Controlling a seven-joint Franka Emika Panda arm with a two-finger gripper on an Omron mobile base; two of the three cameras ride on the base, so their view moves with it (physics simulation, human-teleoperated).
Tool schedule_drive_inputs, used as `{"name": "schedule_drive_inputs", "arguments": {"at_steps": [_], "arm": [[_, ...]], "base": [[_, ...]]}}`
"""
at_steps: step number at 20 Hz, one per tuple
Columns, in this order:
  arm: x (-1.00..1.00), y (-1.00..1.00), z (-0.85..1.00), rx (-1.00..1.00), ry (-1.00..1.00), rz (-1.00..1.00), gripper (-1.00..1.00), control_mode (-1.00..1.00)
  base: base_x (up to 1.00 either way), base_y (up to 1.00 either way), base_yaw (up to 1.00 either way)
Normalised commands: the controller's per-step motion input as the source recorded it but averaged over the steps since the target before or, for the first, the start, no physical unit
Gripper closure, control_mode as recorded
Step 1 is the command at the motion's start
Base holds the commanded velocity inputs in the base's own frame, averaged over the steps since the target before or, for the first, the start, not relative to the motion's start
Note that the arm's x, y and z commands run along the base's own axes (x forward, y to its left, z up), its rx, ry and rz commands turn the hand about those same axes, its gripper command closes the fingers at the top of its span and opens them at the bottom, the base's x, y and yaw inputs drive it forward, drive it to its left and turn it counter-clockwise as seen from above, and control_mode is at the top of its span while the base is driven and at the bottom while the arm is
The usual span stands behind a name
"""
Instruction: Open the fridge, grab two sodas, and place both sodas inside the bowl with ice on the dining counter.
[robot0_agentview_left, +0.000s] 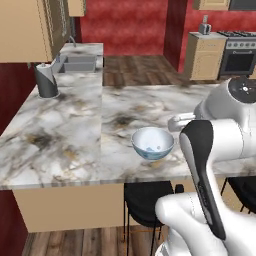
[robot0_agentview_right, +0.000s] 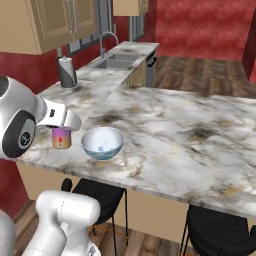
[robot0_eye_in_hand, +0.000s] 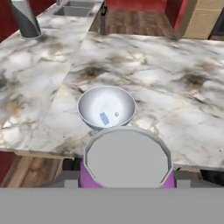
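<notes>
The gripper (robot0_agentview_right: 62, 131) is clamped on the can (robot0_agentview_right: 61, 138), a short purple, pink and yellow soda held upright above the near edge of the dining counter (robot0_agentview_right: 200, 135). Just ahead of the gripper sits the bowl (robot0_agentview_right: 102, 142), pale blue-white, with small bits inside (ice, probably). Beyond it stretch bare marble, a paper towel roll (robot0_agentview_right: 66, 72) and a sink (robot0_agentview_right: 112, 62). The risk: the can is not yet over the bowl, so an early release would likely drop it on the counter edge or strike the rim and tip the bowl.
</notes>
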Motion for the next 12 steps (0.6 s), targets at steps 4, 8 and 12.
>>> {"name": "schedule_drive_inputs", "arguments": {"at_steps": [4,8,12], "arm": [[1.00,-0.01,-0.18,0.00,0.35,-0.02,1.00,-1.00],[0.96,-0.04,-0.46,0.00,0.32,0.02,1.00,-1.00],[0.79,0.00,-0.75,0.00,0.26,0.09,1.00,-1.00]], "base": [[0.00,0.00,0.00],[0.00,0.00,0.00],[0.00,0.00,0.00]]}}
